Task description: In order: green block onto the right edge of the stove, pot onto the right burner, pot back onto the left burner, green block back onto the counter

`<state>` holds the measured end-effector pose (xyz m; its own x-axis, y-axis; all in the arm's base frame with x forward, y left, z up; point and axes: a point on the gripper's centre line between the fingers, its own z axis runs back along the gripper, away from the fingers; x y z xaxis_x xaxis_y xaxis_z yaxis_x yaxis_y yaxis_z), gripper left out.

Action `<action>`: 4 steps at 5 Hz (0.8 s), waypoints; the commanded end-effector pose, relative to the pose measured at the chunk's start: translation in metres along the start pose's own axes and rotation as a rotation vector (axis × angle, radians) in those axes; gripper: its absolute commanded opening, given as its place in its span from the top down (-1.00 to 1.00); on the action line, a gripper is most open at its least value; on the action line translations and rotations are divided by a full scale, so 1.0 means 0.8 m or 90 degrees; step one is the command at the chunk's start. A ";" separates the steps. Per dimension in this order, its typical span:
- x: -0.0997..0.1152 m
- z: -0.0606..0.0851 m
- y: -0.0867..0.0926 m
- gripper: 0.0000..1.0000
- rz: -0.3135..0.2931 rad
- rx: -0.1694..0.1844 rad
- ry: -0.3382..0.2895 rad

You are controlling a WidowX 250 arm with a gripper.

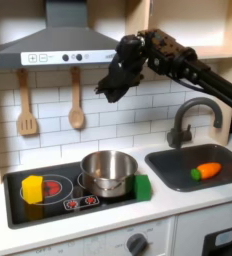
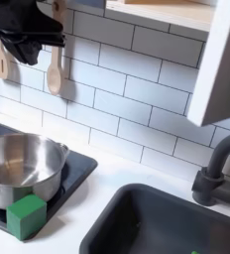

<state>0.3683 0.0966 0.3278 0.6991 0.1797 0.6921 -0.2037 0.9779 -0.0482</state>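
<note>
Toy kitchen: the gripper [image 1: 112, 88] hangs high above the stove [image 1: 18, 208], grip unclear and apparently empty, the pot [image 1: 109, 171] on the first exterior view's right burner, the green block [image 1: 142, 186] beside it on the stove's edge

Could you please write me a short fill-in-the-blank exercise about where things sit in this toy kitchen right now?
1. The pot sits on the stove's ______ burner, as the first exterior view shows it.
2. The green block rests on the stove's right edge, beside the ______.
3. The toy carrot lies inside the ______.
4. The claw hangs high above the stove, holding ______.

Missing words: right; pot; sink; nothing
</note>
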 end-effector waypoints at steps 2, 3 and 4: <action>0.024 0.017 0.024 1.00 0.017 0.022 -0.038; 0.024 0.018 0.032 1.00 0.026 0.027 -0.050; 0.030 0.023 0.033 1.00 0.036 0.017 -0.073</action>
<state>0.3639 0.1243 0.3624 0.5856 0.2167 0.7811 -0.2591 0.9631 -0.0730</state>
